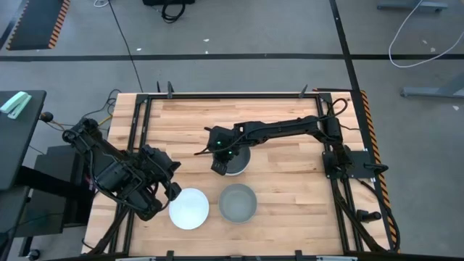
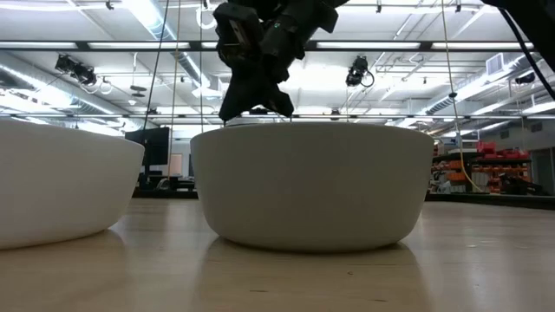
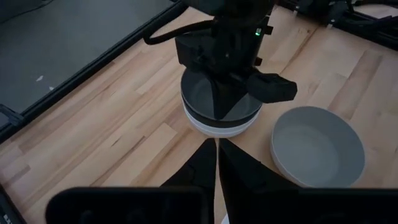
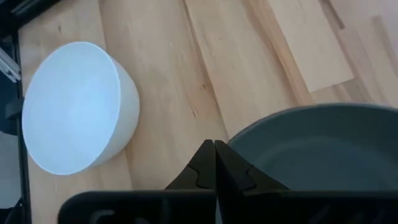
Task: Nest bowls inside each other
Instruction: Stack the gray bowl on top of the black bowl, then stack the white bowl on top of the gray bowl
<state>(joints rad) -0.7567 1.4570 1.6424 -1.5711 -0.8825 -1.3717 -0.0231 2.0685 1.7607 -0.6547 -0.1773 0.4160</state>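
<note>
A nested stack of bowls stands mid-table, a dark grey bowl uppermost and a white one showing below it. A single white bowl and a mid grey bowl rest on their bases near the table's near edge. My right gripper is shut and hangs over the left part of the dark grey bowl's rim. My left gripper is also shut and holds nothing; it sits beside the white bowl, on its left. My right gripper points down with its shut fingertips at the dark grey bowl's left rim. Whether they touch the bowl, I cannot tell.
A black frame rail runs along the table's left, far and right sides. In the low view the mid grey bowl and the white bowl fill the front and hide the stack. Bare wood lies on the right.
</note>
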